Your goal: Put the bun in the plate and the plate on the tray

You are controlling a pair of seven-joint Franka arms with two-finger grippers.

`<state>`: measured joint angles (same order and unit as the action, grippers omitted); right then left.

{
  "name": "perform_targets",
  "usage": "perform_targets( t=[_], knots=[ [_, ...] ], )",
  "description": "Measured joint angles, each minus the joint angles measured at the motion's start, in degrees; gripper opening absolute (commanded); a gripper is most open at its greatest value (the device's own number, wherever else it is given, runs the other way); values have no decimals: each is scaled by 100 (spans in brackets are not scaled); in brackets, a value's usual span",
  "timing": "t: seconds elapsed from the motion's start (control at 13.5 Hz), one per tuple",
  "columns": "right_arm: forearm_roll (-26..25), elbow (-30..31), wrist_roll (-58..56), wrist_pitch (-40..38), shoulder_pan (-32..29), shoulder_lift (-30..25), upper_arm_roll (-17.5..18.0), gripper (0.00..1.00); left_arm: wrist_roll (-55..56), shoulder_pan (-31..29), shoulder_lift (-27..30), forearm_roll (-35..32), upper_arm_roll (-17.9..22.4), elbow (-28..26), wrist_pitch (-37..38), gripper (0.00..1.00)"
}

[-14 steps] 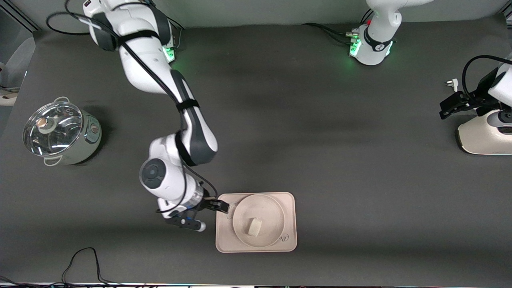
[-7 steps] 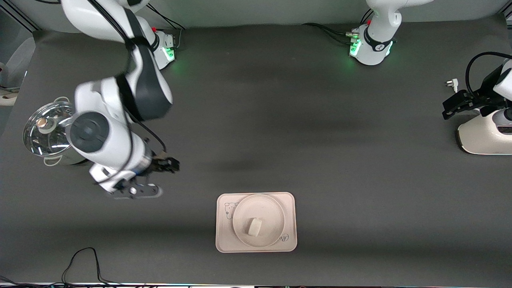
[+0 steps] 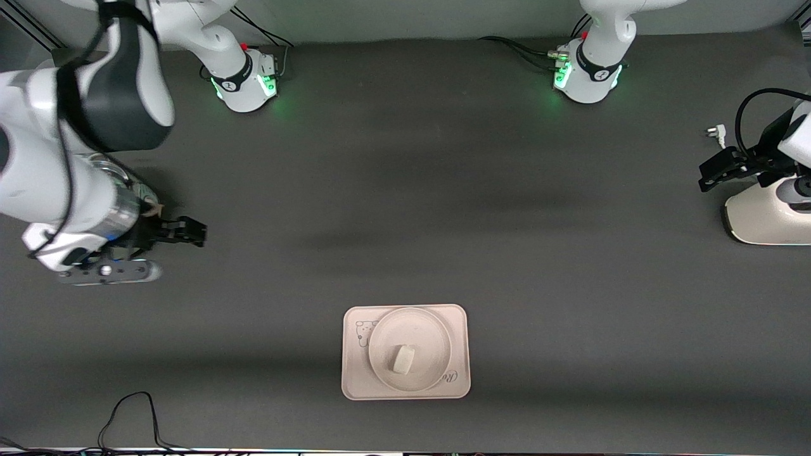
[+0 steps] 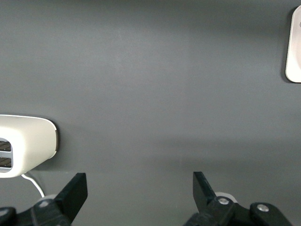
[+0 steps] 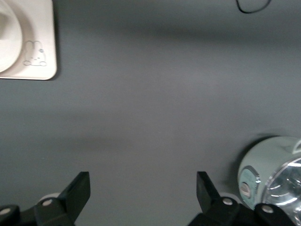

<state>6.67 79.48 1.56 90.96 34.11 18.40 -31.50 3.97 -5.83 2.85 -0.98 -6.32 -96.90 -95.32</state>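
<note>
Dark grey table (image 3: 443, 190) with a loaded tray, both claws raised and well apart from it.

Cream-beige rectangular tray (image 3: 351, 373) with a bunny drawing, flat on the table between the two claws, toward the camera. On it, round cream plate (image 3: 431, 335); in the plate, small off-white bun (image 3: 402, 358). Right gripper (image 3: 190, 232) spread wide, empty, beside a glass-lidded pale green pot (image 5: 270, 174). Left gripper (image 3: 713, 172) spread wide, empty, over a white toaster-like appliance (image 3: 763, 218).
</note>
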Motion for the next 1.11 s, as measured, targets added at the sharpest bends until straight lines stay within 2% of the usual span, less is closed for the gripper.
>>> perform_targets(
  t=[0.07, 0.15, 0.52, 0.59, 0.66, 1.11],
  knots=[
    [-1, 161, -67, 0, -293, -165, 167, 100, 0, 0, 0, 0, 0, 1, 0, 100],
    [-5, 374, -106, 2, -742, -403, 511, 100, 0, 0, 0, 0, 0, 3, 0, 100],
    [-543, 1672, -289, 69, -3149, -1860, 2940, 100, 0, 1, 0, 0, 2, 8, 0, 100],
    [-554, 1845, -420, 121, -3452, -2023, 3253, 100, 0, 1, 0, 0, 2, 9, 0, 100],
    [-554, 1954, -528, 127, -3596, -2117, 3389, 100, 0, 1, 0, 0, 2, 13, 0, 100],
    [-553, 2082, -695, 239, -3573, -2133, 3510, 100, 0, 4, -5, 0, 1, 19, 0, 100]
  ],
)
